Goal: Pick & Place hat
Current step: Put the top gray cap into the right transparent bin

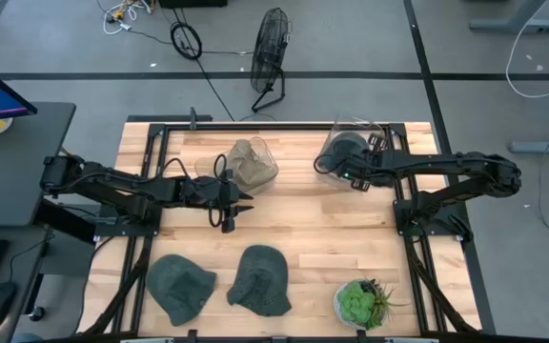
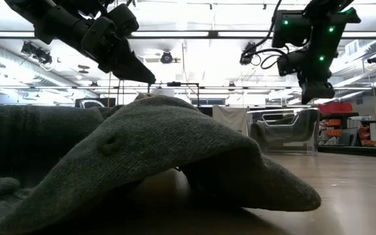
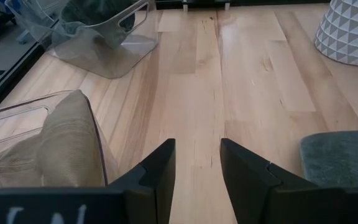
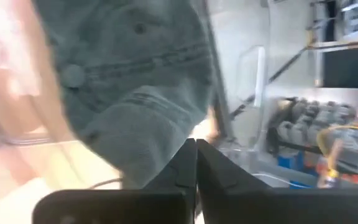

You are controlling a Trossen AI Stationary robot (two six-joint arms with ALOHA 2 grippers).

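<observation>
2 green hats (image 1: 181, 284) lie at my table's (image 1: 303, 224) near edge. My left gripper (image 1: 233, 211), released, hovers mid-table beside the tan hat's bin (image 1: 253, 164); right gripper (image 1: 353, 175) is clenched, empty. Next I descend onto one.

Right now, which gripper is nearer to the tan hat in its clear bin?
Left. The left gripper hovers just in front of the tan hat, fingers open. The right gripper is across the table at the other clear bin.
</observation>
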